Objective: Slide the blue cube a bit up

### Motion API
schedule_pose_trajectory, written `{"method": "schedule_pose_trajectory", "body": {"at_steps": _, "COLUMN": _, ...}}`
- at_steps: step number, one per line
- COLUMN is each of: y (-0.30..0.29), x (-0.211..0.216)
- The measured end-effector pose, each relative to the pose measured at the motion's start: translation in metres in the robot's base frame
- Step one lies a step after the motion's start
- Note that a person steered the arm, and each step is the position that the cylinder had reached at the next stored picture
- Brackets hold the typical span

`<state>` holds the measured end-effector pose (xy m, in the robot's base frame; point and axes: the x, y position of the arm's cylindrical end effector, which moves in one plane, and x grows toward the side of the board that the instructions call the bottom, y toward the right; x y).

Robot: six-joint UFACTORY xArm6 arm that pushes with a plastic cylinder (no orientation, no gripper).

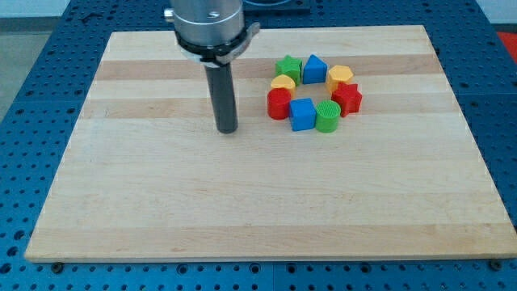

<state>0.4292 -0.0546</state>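
Note:
The blue cube (302,114) sits at the bottom of a ring of blocks on the wooden board (161,194). To its left is a red cylinder (279,103), to its right a green cylinder (327,116). My tip (227,130) rests on the board left of the ring, about a block's width left of the red cylinder and slightly below the blue cube's level. It touches no block.
The ring also holds a yellow block (283,82), a green star (288,68), a blue triangular block (314,69), a yellow block (340,76) and a red star (348,99). The board's edges meet a blue perforated table (32,97).

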Motion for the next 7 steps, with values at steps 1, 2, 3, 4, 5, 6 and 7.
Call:
{"method": "schedule_pose_trajectory", "body": {"at_steps": 1, "y": 0.025, "x": 0.006}}
{"method": "schedule_pose_trajectory", "body": {"at_steps": 2, "y": 0.04, "x": 0.016}}
{"method": "schedule_pose_trajectory", "body": {"at_steps": 3, "y": 0.057, "x": 0.023}}
{"method": "schedule_pose_trajectory", "body": {"at_steps": 4, "y": 0.077, "x": 0.023}}
{"method": "schedule_pose_trajectory", "body": {"at_steps": 5, "y": 0.084, "x": 0.015}}
{"method": "schedule_pose_trajectory", "body": {"at_steps": 6, "y": 0.084, "x": 0.006}}
{"method": "schedule_pose_trajectory", "body": {"at_steps": 7, "y": 0.084, "x": -0.004}}
